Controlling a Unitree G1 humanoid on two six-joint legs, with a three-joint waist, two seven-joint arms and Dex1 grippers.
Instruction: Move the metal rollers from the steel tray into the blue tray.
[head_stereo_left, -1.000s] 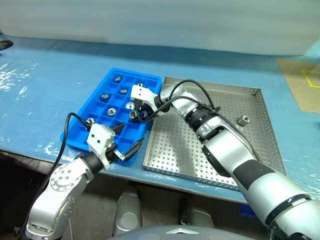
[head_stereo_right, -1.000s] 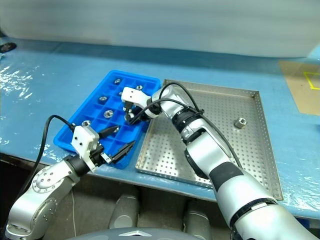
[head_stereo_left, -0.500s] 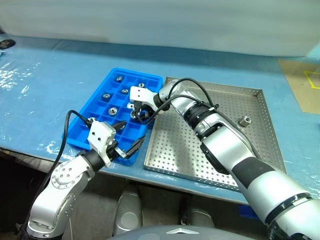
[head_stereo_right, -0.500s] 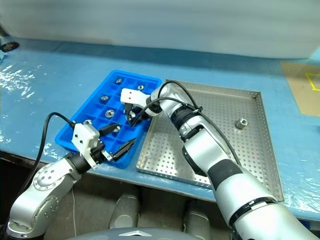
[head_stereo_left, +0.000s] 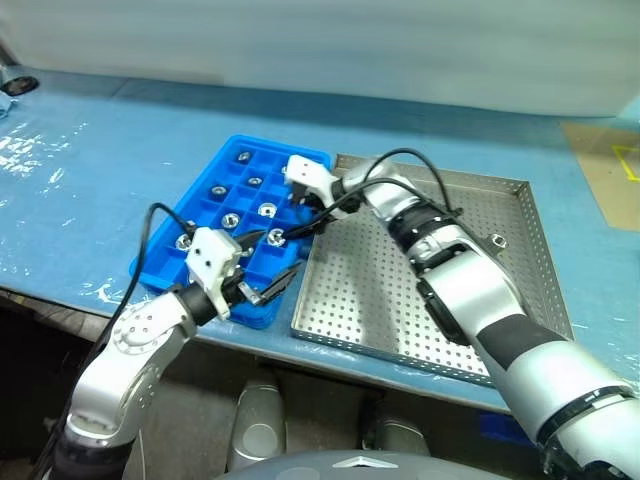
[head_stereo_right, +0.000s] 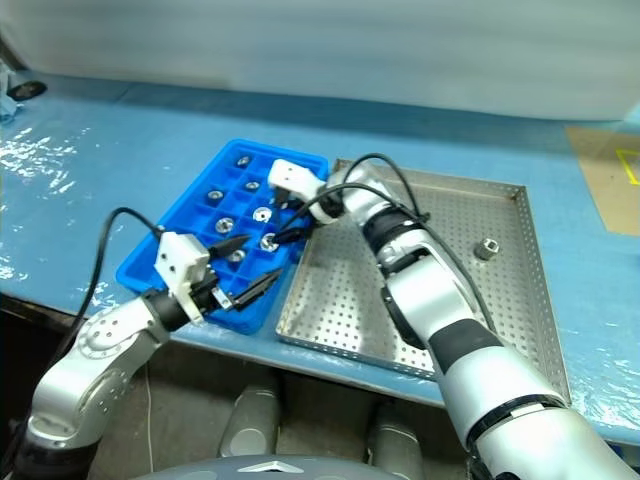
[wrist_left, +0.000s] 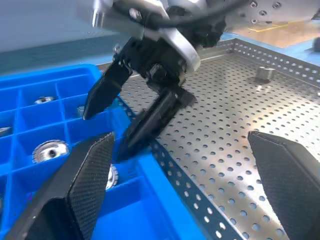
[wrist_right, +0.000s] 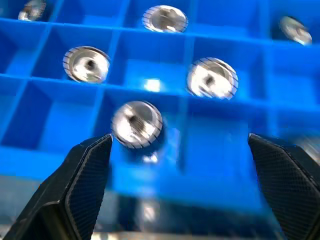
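We see the blue tray (head_stereo_left: 215, 215) lying on the tabletop (head_stereo_left: 90, 180) side by side with the steel tray (head_stereo_left: 440, 330), their long edges just beside each other, the blue tray on the robot's left. Several metal rollers (wrist_right: 136, 125) sit one to a compartment in the blue tray; in the right wrist view we count at least five, each in its own square cell, the nearest of them close to the tray wall that faces the steel tray. One further roller (head_stereo_right: 485, 247) lies alone on the perforated floor of the steel tray, near its far right corner and well apart from both arms. The right gripper (head_stereo_left: 297, 212) reaches across from the steel tray and hangs over the blue tray's inner edge, pointing down and toward the robot's left; its fingers (wrist_left: 102, 95) stand spread wide apart, with nothing between them. The left gripper (head_stereo_right: 247, 270) is held over the near edge of the blue tray, pointing roughly level toward the steel tray; its fingers (wrist_left: 85, 180) are likewise spread wide apart and grasp nothing. In the left wrist view we see the right gripper just ahead of the left gripper, above the border between the two trays.
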